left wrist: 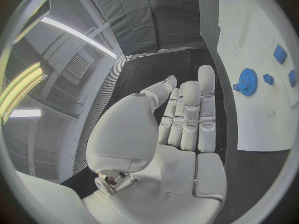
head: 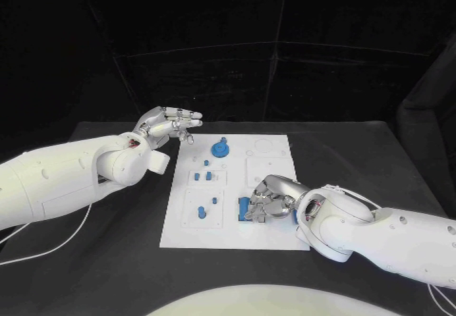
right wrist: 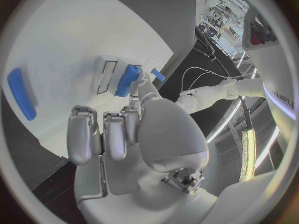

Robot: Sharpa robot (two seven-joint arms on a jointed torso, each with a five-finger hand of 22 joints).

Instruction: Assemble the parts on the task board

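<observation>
- Head view, far left: left hand point(head: 169, 125) is hovering off the task board's point(head: 275, 237) far-left corner, above the black table point(head: 95, 263), holding nothing, fingers lying apart and reaching out. Left wrist view is showing the same left hand point(left wrist: 181, 119) with fingers stretched long and side by side, palm bare.
- Board left column: a small blue peg point(head: 201, 211) is standing in the near square; two short blue pieces point(head: 202, 176) are sitting in the square beyond it.
- Far-middle of board: a blue gear point(head: 221, 149) is sitting on its post, just right of the left hand; it is also appearing in the left wrist view point(left wrist: 248, 81).
- Near-middle: a long blue bar point(head: 243, 208) is lying lengthwise, just left of the right hand.
- Right hand point(head: 269, 199) is bending down over the board's near-right part, fingers curled, tips hovering above a small blue part point(head: 256, 214). Right wrist view: thumb and a fingertip are over the edge of a blue part point(right wrist: 128, 80) by a rectangular slot point(right wrist: 106, 77); the long bar point(right wrist: 21, 100) is lying apart.
</observation>
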